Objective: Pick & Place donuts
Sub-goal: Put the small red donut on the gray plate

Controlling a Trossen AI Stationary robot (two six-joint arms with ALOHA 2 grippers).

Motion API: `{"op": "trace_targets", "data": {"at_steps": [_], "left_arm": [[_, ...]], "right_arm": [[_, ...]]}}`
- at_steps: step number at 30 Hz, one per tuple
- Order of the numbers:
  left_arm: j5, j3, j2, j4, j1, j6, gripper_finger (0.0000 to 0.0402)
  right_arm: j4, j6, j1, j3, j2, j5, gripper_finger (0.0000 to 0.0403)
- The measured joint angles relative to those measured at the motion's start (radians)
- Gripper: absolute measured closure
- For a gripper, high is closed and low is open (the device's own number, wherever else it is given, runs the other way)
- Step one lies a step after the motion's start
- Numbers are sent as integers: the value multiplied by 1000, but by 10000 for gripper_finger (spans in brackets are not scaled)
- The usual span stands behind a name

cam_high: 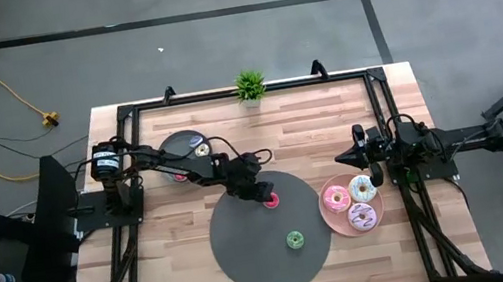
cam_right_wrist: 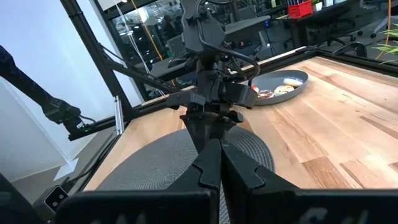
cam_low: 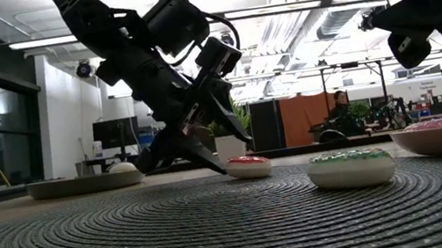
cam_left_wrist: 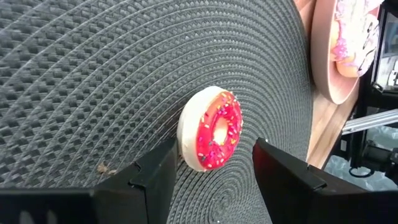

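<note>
High view: left gripper [cam_high: 266, 197] reaches over the big round grey mat [cam_high: 249, 253], fingers spread around the red donut [cam_high: 272, 198] near the mat's far edge; the green donut [cam_high: 295, 240] lies alone, closer to the mat's centre. The pink plate [cam_high: 328, 212] sits just off the mat's right rim with three bigger donuts [cam_high: 360, 190] on it. The dark grey plate [cam_high: 171, 144] behind the left arm holds a few tiny donuts. A small potted plant [cam_high: 249, 86] stands at the far table edge. Right gripper [cam_high: 341, 159] hovers beside the pink plate, fingers pressed together, holding nothing

Low view: left gripper low at the mat, the red donut flat on the mat just beside a fingertip, green donut to its right, well apart

Left wrist view: the red donut lies between the two spread fingers [cam_left_wrist: 149, 180], whether they touch it cannot be told; pink plate's edge beyond the mat

Right wrist view: closed fingers [cam_right_wrist: 211, 168] point across at the left arm, dark grey plate behind it
</note>
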Motion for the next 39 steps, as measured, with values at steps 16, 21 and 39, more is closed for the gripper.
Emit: {"op": "trace_targets", "data": {"at_steps": [16,21,39], "left_arm": [[19,35,14,-7,0,27,202],[-1,37,14,-11,0,31,202],[11,37,14,-10,0,51,299]], "right_arm": [[0,0,0,0,0,0,402],[0,0,0,0,0,0,402],[0,0,0,0,0,0,402]]}}
